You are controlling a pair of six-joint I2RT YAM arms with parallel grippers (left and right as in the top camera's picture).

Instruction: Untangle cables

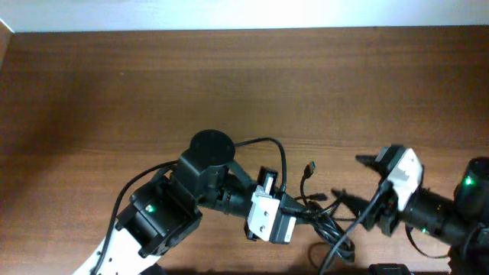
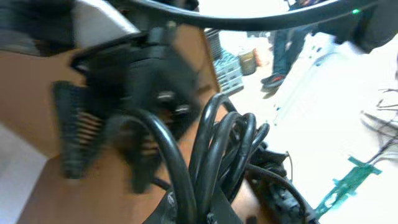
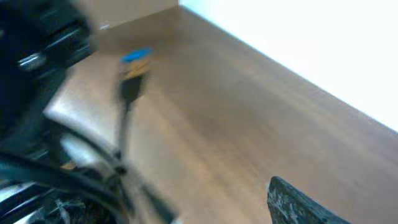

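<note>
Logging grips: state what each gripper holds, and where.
Left gripper is shut on the cables, at the tangle's bunched loops. Right gripper is open, holding nothing.

A brown wood-grain surface [image 1: 229,76] fills the overhead view; a white wall [image 1: 244,11] runs along its far edge; beyond the surface's side lies a pale, brightly lit floor [image 2: 323,137]; a grey crate [image 2: 227,71] stands there.
</note>
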